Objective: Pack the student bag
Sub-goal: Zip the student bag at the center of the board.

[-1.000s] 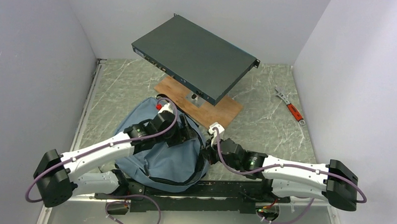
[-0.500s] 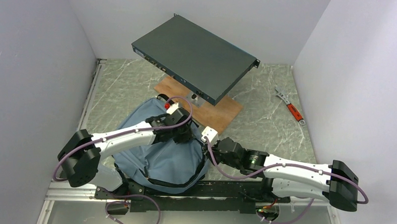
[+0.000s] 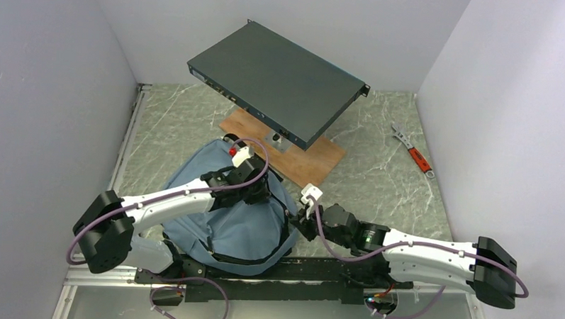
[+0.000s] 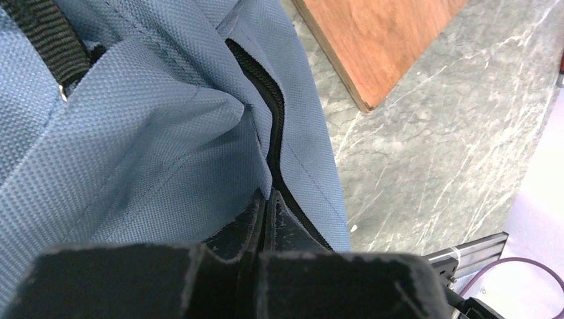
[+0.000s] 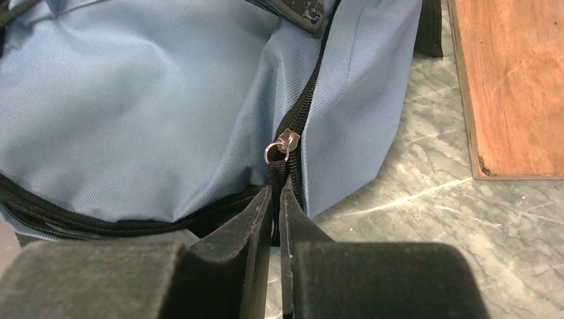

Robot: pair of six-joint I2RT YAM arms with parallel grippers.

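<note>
Left hand (image 4: 265,199) has closed since the prior frame: fingers together at student bag (image 3: 220,228) zipper seam, 1 o'clock; whether fabric is pinched is unclear. Right hand (image 5: 279,199) clamps zipper pull (image 5: 277,173), 3 o'clock.

The student bag (image 3: 220,225) lies on the table (image 3: 378,195), left of centre at the near edge. Just behind it to the right lies a wooden board (image 3: 323,161), with a flat metal box (image 3: 275,81) raised above it. A wrench (image 3: 412,151) lies well apart at the far right.
</note>
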